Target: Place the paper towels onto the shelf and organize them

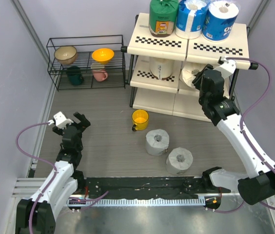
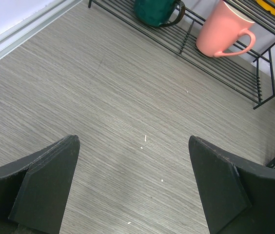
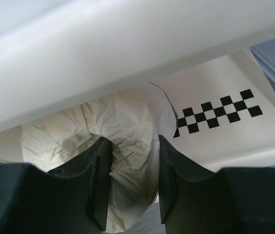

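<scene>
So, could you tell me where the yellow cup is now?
In the top view, the yellow cup stands on the table in front of the shelf, a grey-white roll nearest on its right.

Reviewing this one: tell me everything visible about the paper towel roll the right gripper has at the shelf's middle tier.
The cream roll is wrapped in thin clear plastic film, crumpled and creased, with a loose film edge curling on its right. It is in the middle tier of the shelf, right half, just under the top panel and beside a second cream roll. The right gripper is shut on it, pinching its crumpled end. Whether it rests on the panel cannot be told.
</scene>
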